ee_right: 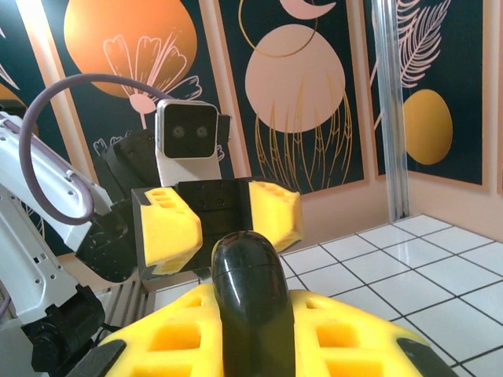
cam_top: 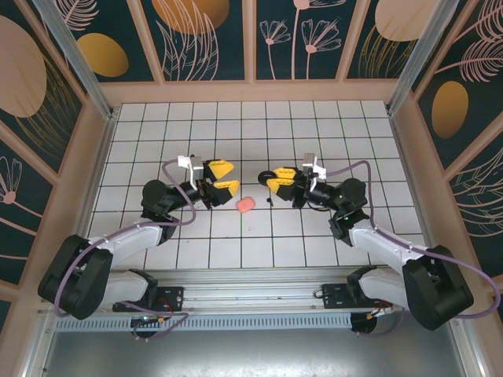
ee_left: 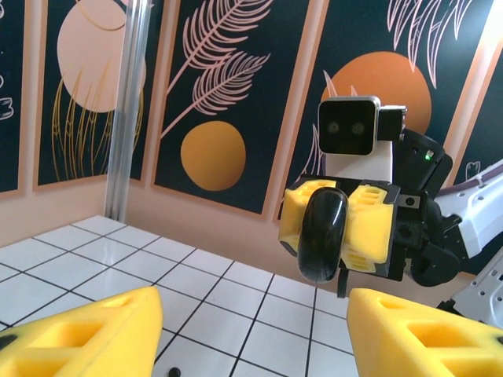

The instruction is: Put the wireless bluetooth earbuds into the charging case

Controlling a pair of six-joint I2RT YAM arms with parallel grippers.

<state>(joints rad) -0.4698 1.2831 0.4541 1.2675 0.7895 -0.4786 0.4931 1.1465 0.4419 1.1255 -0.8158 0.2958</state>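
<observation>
**Right gripper pinches a black disc, left gripper stands open and empty**

We see the two facing each other above the tiled counter. Our right one holds the disc on edge between its yellow fingers. The pink block lies on the counter just beside the gap between them, toward the arm bases, touching neither

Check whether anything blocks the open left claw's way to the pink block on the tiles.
Nothing visible does. The small salmon-pink plastic block lies alone on white tile just off the tips of the left claw, bare tile between. The right claw, shut on a glossy black disc, is on the block's other side, off that path.
</observation>
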